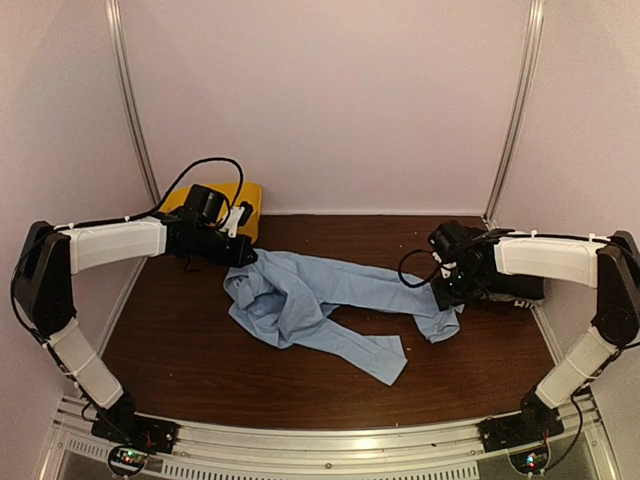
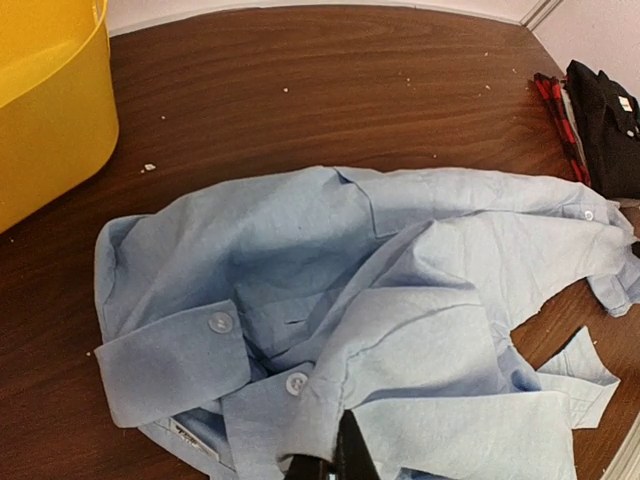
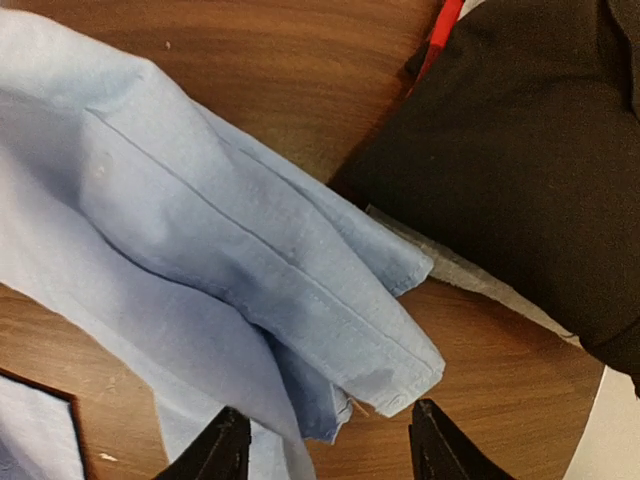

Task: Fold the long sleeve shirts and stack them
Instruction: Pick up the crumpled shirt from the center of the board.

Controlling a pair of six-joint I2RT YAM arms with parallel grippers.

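Left gripper (image 1: pixel 245 256), seen from above: sits at the collar end of the crumpled light blue button-up cloth shirt (image 1: pixel 300 295), sprawled on the dark brown wooden surface (image 1: pixel 200 350). Runs lengthwise from far left to near right, with one sleeve end under the right gripper (image 1: pixel 443 297).

Left wrist view: shows jaws together, apparently pinching shirt cloth near the buttoned collar, with the yellow plastic bin (image 2: pixel 45 110) well off to the far left.

Right wrist view: shows jaws apart and clamping nothing, the sleeve cuff (image 3: pixel 385 350) just ahead, its edge reaching between the tips, just beside the folded black cloth shirt (image 3: pixel 540 150). Probably calls for closing on that cuff.
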